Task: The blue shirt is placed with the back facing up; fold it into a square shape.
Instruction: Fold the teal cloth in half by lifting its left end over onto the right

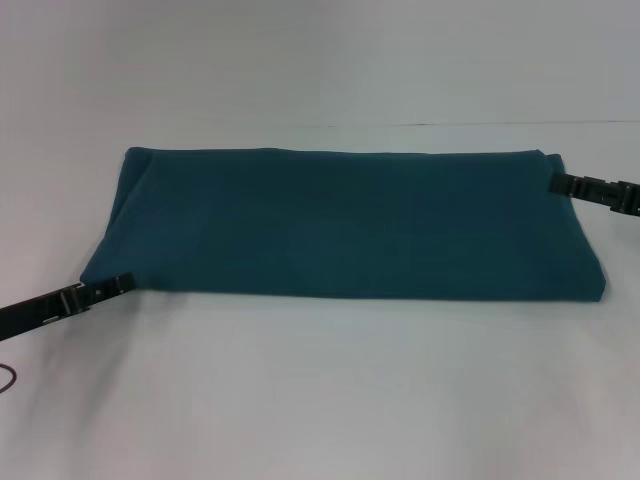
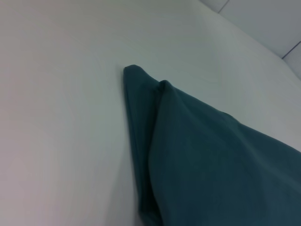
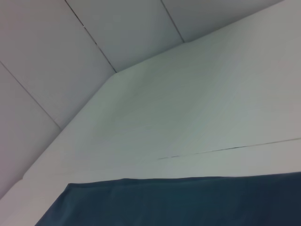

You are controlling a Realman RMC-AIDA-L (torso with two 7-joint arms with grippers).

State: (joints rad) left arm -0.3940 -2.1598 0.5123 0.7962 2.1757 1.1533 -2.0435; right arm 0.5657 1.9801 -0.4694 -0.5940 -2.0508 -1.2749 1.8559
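Blue shirt (image 1: 340, 225): folded into a long band on the white table (image 1: 320, 400), stretched between both claws.
Left gripper (image 1: 122, 285): at the near left corner; fingers' state unreadable.
Right gripper (image 1: 556, 183): at the far right corner; grip hidden, arm cut off.

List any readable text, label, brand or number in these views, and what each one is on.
None can be read in any view.
The blue shirt lies folded into a long band on the white table, only plain fabric showing.
The left gripper at its near left corner and the right gripper at its far right corner show no markings.
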